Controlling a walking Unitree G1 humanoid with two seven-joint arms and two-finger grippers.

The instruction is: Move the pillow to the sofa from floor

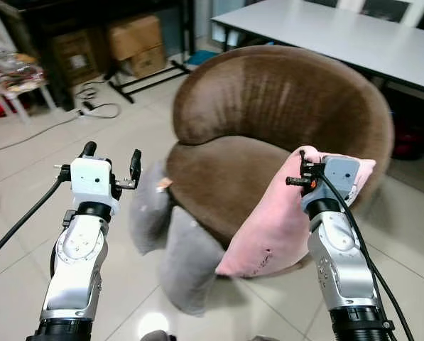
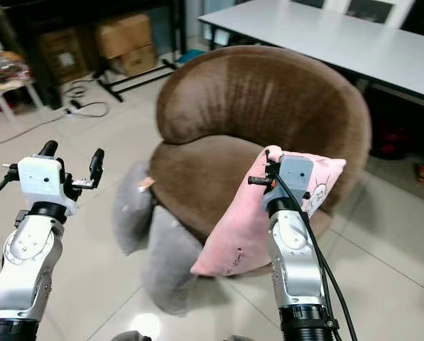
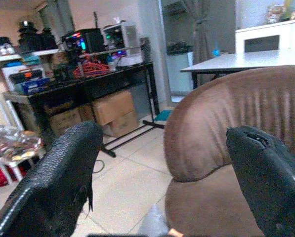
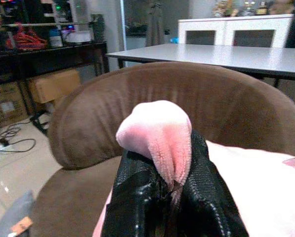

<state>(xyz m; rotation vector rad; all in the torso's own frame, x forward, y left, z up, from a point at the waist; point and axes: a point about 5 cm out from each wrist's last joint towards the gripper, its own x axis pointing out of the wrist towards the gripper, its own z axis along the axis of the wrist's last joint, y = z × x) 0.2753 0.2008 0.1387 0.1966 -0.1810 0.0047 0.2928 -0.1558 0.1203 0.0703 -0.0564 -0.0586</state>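
Note:
A pink pillow (image 1: 272, 227) hangs tilted over the front right part of the round brown sofa (image 1: 268, 106). My right gripper (image 1: 302, 168) is shut on the pillow's top corner (image 4: 159, 136), which bulges out between the black fingers (image 4: 137, 197). The pillow's lower corner reaches the sofa's front edge. My left gripper (image 1: 112, 162) is raised to the left of the sofa, open, with nothing between its fingers (image 3: 63, 173).
Two grey pillows (image 1: 187, 256) lean against the sofa's front on the tiled floor. A white table (image 1: 339, 35) stands behind the sofa. Cardboard boxes (image 1: 133, 39), cables and a dark shelf lie at the back left.

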